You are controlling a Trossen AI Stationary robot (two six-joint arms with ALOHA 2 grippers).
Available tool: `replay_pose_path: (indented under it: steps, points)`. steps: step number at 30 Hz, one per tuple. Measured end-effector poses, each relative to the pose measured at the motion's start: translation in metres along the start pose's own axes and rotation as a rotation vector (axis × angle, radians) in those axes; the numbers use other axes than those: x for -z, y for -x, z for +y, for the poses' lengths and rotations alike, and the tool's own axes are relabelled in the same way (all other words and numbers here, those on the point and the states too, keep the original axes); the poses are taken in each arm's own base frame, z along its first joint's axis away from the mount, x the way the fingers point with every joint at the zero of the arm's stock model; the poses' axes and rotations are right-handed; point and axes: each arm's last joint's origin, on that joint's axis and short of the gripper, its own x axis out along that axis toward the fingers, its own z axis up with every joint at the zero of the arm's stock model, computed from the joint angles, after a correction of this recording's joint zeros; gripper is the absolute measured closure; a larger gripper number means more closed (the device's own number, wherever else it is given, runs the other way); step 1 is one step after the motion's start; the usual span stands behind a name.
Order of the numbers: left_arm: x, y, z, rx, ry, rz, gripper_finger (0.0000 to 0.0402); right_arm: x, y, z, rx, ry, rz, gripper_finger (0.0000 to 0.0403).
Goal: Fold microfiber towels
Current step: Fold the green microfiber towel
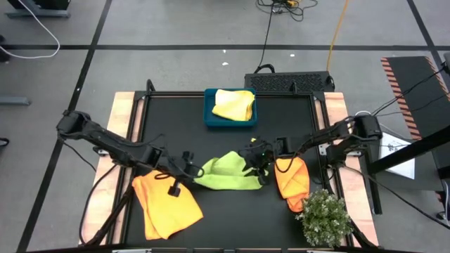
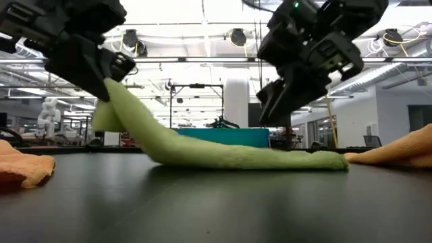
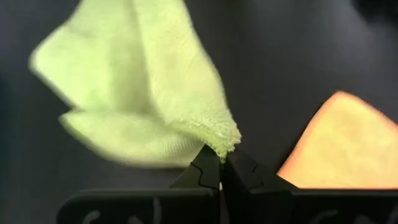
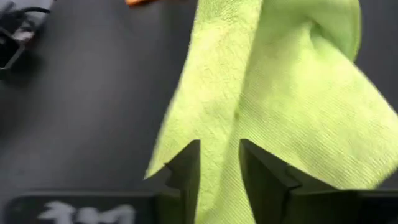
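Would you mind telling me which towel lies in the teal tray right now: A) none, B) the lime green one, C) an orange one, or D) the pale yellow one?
D: the high view shows the pale yellow towel lying in the teal tray, while the green towel and both orange towels are out on the black table.

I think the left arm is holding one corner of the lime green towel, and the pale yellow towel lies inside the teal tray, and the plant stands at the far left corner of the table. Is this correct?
One part is wrong. The plant stands at the near right corner of the table, beside an orange towel, as the high view shows. The left gripper does hold a corner of the lime green towel, and the pale yellow towel lies in the teal tray.
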Motion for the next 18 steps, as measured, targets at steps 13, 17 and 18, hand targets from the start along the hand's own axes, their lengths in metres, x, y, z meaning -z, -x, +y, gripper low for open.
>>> replay_pose_path:
  steps: [13, 17, 18]
  points:
    - [0.008, -0.04, 0.002, 0.1, 0.04, 0.057, 0.0397, 0.005, -0.02, -0.039, 0.015, -0.067, -0.107, 0.0222]
    - [0.007, -0.041, 0.009, 0.019, 0.05, 0.046, 0.0399, 0.014, -0.033, -0.036, -0.126, -0.075, -0.075, 0.0239]
    - [0.007, -0.04, 0.012, -0.015, 0.053, 0.04, 0.0399, 0.016, -0.036, -0.034, -0.146, -0.078, -0.069, 0.0243]
